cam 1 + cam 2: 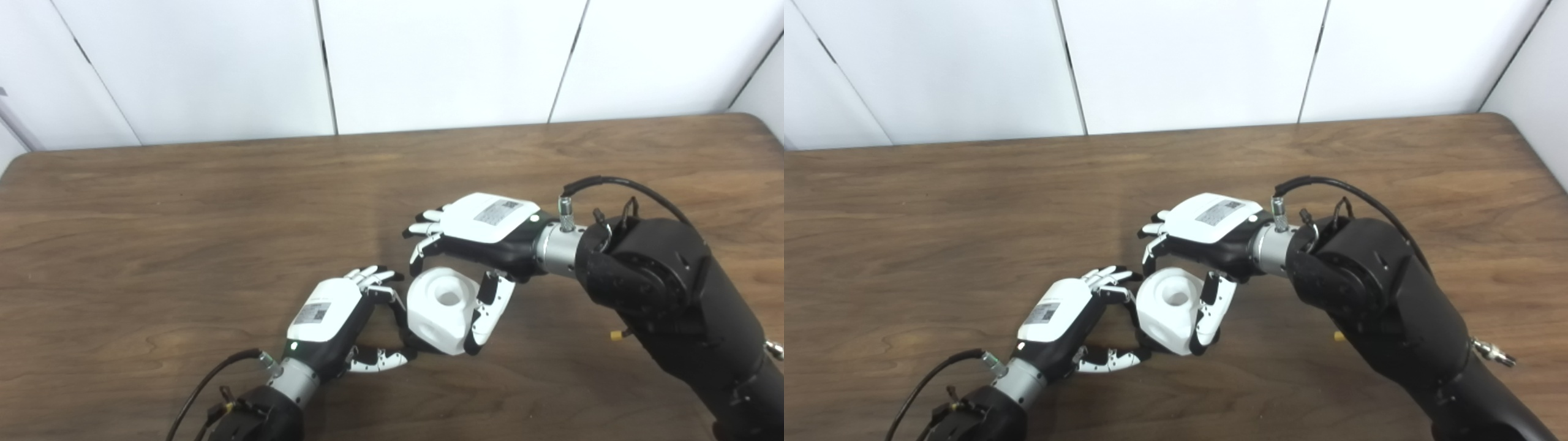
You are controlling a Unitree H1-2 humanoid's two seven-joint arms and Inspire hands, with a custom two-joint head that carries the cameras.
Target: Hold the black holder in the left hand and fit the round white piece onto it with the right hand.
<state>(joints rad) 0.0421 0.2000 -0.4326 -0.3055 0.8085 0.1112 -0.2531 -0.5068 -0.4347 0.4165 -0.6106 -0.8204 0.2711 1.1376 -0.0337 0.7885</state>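
Wooden table (184,202) fills the frame below white wall panels (429,61). Near lower centre, the white piece (442,309) is gripped between right hand (484,236) fingers and thumb. A black holder, barely seen beneath it, is touched by the half-curled left hand (334,318).

The table (184,233) is dark brown wood-grain, smooth with a soft satin sheen. The white piece (442,309) looks like matt white plastic, smooth-faced, with a round hole in its top. The left hand (343,315) and right hand (474,236) have glossy white plastic back shells over black plastic, each bearing a printed label. Both wrists show brushed bare metal. The right forearm (667,288) is matt black. The wall panels (429,61) are smooth matt white.
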